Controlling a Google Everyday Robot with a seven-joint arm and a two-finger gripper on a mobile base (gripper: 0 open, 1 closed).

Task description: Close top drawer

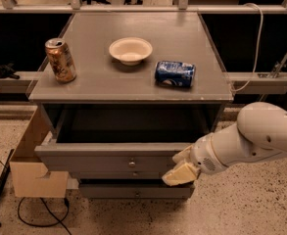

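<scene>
The top drawer of the grey cabinet stands pulled out, its dark inside showing under the tabletop. Its flat grey front panel carries a small round knob at the centre. My gripper sits at the right end of that front panel, right of the knob and touching or just in front of the panel. The white arm reaches in from the right.
On the cabinet top stand a gold can, a white bowl and a blue can lying on its side. A lower drawer front sits below. A cardboard box is at the left, with cables on the floor.
</scene>
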